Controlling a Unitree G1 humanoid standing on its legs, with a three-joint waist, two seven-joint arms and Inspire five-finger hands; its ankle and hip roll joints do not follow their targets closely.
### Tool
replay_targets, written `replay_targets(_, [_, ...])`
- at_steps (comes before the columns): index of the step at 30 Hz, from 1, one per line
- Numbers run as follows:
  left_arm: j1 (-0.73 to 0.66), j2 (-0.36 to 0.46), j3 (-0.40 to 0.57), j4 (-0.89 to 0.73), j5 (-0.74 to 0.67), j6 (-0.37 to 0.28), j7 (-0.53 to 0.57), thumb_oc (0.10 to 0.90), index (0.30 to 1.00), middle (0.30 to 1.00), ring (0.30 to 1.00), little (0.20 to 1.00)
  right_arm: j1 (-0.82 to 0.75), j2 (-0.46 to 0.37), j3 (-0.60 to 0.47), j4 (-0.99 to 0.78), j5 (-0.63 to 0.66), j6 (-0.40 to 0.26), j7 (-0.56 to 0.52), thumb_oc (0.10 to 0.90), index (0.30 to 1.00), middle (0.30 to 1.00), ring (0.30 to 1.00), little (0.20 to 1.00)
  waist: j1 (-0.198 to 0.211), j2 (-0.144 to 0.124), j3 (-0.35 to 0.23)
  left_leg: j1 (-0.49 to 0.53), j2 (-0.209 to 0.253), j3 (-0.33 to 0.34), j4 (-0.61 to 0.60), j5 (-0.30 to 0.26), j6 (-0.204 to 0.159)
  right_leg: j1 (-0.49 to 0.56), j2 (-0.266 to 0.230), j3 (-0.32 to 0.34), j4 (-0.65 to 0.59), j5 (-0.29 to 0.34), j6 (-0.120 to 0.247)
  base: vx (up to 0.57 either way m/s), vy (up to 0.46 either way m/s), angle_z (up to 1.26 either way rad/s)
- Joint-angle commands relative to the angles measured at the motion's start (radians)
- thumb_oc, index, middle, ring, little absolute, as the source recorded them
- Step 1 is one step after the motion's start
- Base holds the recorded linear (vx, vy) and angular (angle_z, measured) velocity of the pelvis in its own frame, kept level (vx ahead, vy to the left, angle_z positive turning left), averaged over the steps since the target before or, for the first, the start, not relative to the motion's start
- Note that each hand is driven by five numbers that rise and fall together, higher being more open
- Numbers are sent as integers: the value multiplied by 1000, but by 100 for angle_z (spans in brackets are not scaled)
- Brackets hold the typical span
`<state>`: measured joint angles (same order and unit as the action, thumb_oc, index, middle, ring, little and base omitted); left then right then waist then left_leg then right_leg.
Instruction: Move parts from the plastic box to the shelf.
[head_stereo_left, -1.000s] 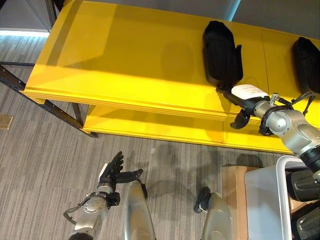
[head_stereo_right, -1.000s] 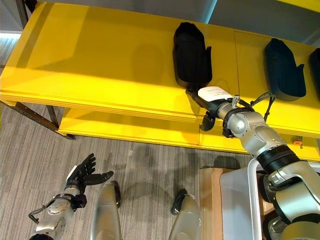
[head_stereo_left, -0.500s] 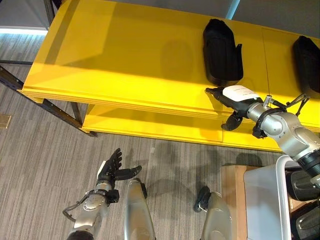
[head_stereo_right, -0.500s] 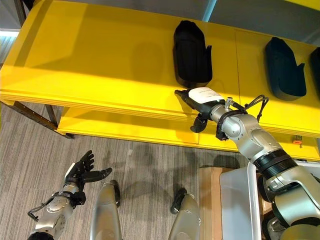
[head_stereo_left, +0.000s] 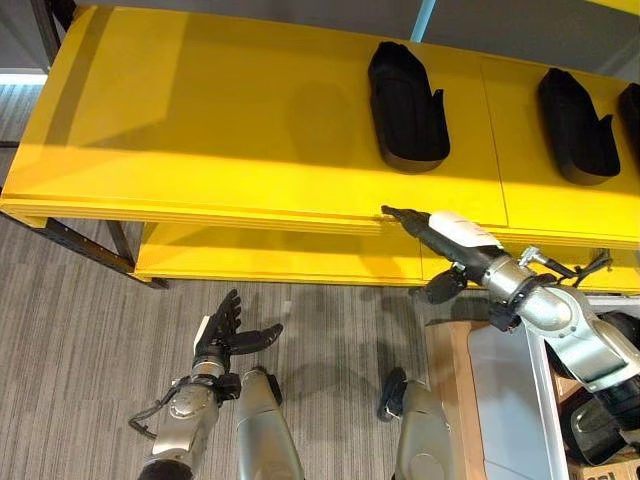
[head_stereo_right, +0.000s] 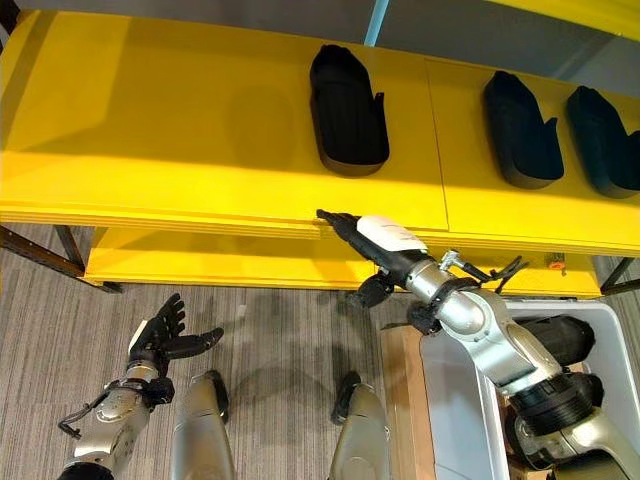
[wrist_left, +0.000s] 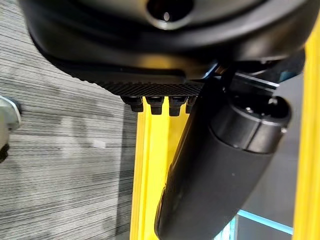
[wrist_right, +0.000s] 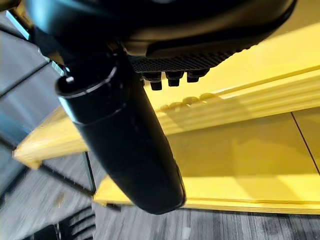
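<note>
Yellow shelf (head_stereo_right: 180, 130) with three black parts (head_stereo_right: 347, 110) — plastic box (head_stereo_right: 470, 400) seemingly holding more

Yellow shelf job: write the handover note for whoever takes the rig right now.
Right hand: open, holding nothing, fingers straight, fingertips at the front edge of the yellow shelf.
Left hand: open, idle, low over the grey carpet floor.
Done: three black moulded plastic parts lie on the shelf's middle deck, apart from each other.
Left: the white plastic box at the robot's right holds at least one more dark part; how many lie in it cannot be told. Next is probably a reach back into the box with the right hand.
</note>
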<state>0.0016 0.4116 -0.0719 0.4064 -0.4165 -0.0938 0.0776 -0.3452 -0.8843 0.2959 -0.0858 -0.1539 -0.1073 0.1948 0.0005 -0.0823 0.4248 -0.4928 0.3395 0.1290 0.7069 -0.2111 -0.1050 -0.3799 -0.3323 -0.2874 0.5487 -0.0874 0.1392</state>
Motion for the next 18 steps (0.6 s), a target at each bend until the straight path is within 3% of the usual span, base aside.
replay_targets(1, [-4,34,-5,-30,49,-88,6,900,1000,1000,1000,1000,56,17,-125,-113,65,-91,-69,900,1000,1000,1000,1000,-12,-27,-123,120,2,15,-169,68,-9,106,1,8,-73,58,39,27,27,-8])
replay_targets(9, [11,22,13,4,80,-98,11,900,1000,1000,1000,1000,276,67,-277,-188,69,-124,-90,900,1000,1000,1000,1000,-59,-45,-192,255,-57,83,-389,139,-3,228,-10,3,-326,209,81,79,63,-4])
replay_targets(13, [25,11,16,22,101,-109,11,900,1000,1000,1000,1000,390,142,-348,-217,101,-148,-112,900,1000,1000,1000,1000,-80,-61,-236,324,-92,134,-484,161,0,267,-20,16,-419,296,107,74,85,-13])
replay_targets(18, [29,3,14,9,116,-123,13,900,1000,1000,1000,1000,511,218,-397,-226,123,-159,-117,900,1000,1000,1000,1000,-106,-81,-272,376,-135,180,-497,131,23,290,-44,49,-457,364,123,61,111,-20])
